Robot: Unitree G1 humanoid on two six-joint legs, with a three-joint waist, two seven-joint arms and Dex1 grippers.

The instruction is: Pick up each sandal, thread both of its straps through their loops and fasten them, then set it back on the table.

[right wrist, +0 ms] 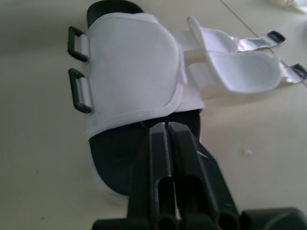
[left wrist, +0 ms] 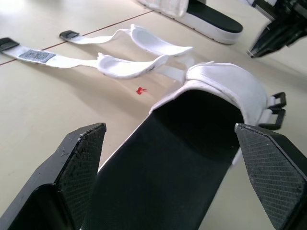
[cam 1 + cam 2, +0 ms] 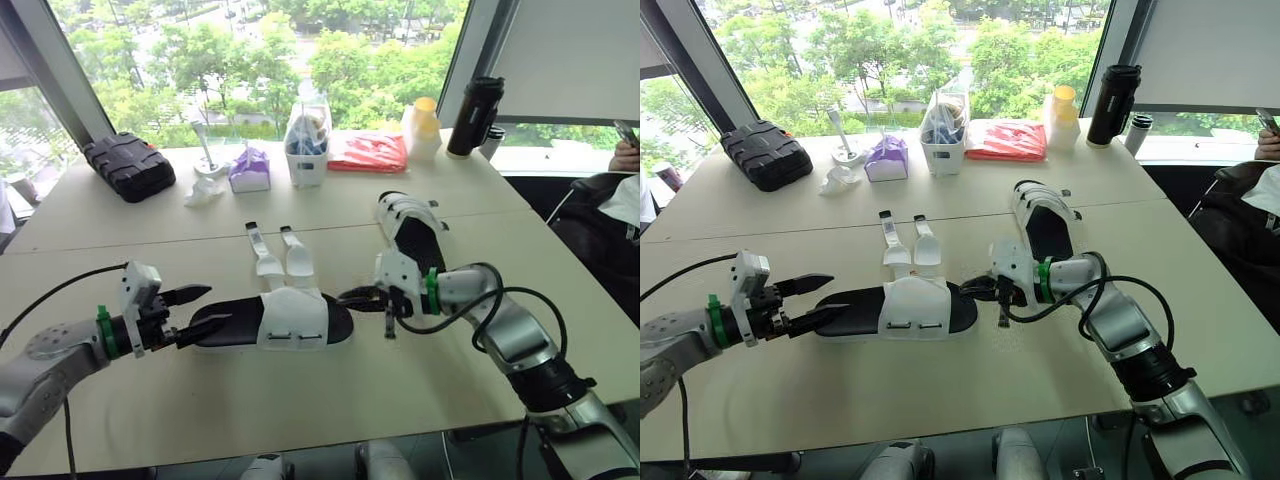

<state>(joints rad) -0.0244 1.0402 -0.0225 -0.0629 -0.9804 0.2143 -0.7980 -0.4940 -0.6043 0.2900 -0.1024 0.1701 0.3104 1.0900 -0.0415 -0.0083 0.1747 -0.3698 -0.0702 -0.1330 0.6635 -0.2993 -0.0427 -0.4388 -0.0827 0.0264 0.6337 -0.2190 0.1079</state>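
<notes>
A black-soled sandal with a white upper (image 3: 285, 318) lies on the table in front of me. Its two white straps (image 3: 272, 255) lie loose on the table toward the back, and its two black loops (image 1: 79, 88) hang empty. My left gripper (image 3: 195, 312) is open, its fingers (image 2: 79, 158) spread on either side of the sandal's heel (image 2: 182, 158). My right gripper (image 3: 352, 298) is shut, with nothing seen between its fingers (image 1: 165, 143), and its tips move just over the sandal's toe end. A second sandal (image 3: 408, 225) lies just behind the right gripper.
Along the back of the table (image 3: 120, 400) stand a black case (image 3: 128, 165), a purple pack (image 3: 250, 170), a white bin (image 3: 307, 145), a red packet (image 3: 368, 152), a yellow-capped bottle (image 3: 422, 128) and a black tumbler (image 3: 475, 115). A person (image 3: 620, 195) sits at the far right.
</notes>
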